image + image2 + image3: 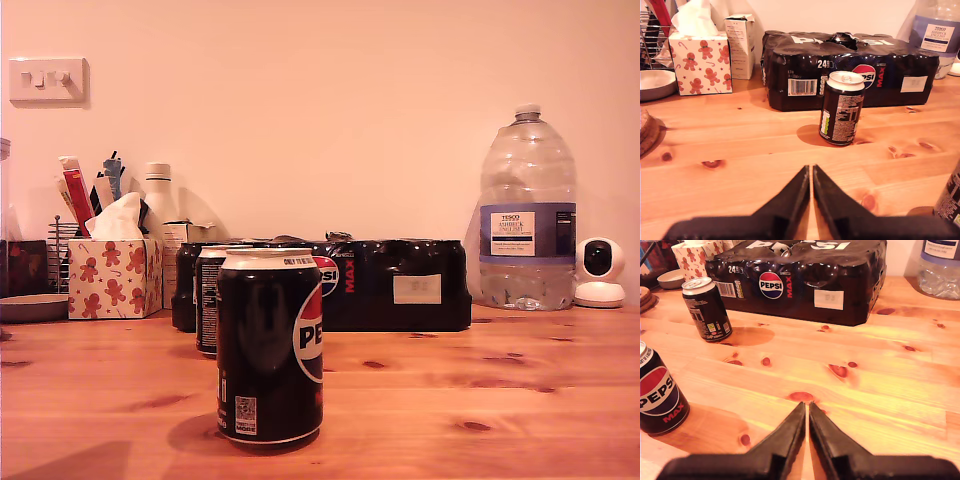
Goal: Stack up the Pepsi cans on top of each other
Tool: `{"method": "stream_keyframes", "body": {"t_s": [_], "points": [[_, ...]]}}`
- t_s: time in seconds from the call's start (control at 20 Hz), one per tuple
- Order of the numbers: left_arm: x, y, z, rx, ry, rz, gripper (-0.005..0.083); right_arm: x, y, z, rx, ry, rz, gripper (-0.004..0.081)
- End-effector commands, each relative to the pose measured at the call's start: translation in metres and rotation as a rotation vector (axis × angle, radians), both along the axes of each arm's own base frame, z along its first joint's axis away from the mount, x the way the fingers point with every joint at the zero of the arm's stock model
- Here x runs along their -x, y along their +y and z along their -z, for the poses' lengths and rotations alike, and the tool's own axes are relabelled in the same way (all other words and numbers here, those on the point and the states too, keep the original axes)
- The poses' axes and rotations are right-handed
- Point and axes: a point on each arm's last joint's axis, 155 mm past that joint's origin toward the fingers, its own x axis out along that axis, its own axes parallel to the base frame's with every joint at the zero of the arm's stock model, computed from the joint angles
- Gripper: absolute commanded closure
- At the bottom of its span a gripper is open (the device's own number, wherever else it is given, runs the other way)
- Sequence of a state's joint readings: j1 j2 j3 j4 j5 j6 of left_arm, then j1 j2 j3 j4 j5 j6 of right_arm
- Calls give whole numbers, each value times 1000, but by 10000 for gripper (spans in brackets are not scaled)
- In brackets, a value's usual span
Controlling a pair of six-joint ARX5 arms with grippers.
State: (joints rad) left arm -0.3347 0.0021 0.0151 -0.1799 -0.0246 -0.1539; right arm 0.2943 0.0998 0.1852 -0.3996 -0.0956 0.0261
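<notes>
- Exterior view: nothing is stacked yet. The near Pepsi can [270, 345] stands upright on the desk [500, 400], close to the camera. The far Pepsi can [209, 300] stands behind it, a little towards the exterior view's left, partly hidden and just in front of the Pepsi Max multipack [390, 285]. No arm shows in this view. Judged from this, the whole job remains: grasp one can, lift it, set it on the other's lid.
- Exterior view, room: bare desk stretches to the exterior view's right of the cans. The back is crowded with the multipack, a gingerbread tissue box [113, 277] at the exterior view's left and a large water bottle [527, 215] at its right.
- First wrist view: my first gripper [811, 172] has its jaws pressed together, holding nothing, above bare desk. The far Pepsi can [842, 107] stands ahead of it, upright, near the multipack [805, 65] but with a gap I cannot judge. Part of the other can [950, 197] shows at the picture's edge.
- Second wrist view: my second gripper [807, 410] is likewise closed and empty over open wood. The near Pepsi can [660, 392] stands well apart from the far one [706, 310], so either can be approached without brushing the other.
- Risk, as I judge it: the multipack behind the far can limits the reach around it, so the near can looks the easier one to lift.
</notes>
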Motion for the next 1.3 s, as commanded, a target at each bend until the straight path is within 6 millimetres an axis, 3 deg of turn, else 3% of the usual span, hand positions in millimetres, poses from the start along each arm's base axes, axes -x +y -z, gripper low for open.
{"method": "stream_keyframes", "body": {"t_s": [0.0,0.25,0.4,0.65,0.95,1.25], "points": [[1,-4,9,2,18,21,768,-1,0,3,-4,1,1,783],[7,-27,-12,43,-57,151,768,-3,3,-5,-16,-33,-7,783],[14,-41,-15,56,-60,232,768,1,12,-5,-31,-26,-61,783],[14,-42,-29,71,-117,243,768,24,49,-8,-98,-4,-282,783],[12,-49,-31,119,-75,265,773,32,62,-13,-143,8,-336,783],[-3,-54,-33,104,-56,265,767,46,78,-13,-137,7,-428,783]]}}
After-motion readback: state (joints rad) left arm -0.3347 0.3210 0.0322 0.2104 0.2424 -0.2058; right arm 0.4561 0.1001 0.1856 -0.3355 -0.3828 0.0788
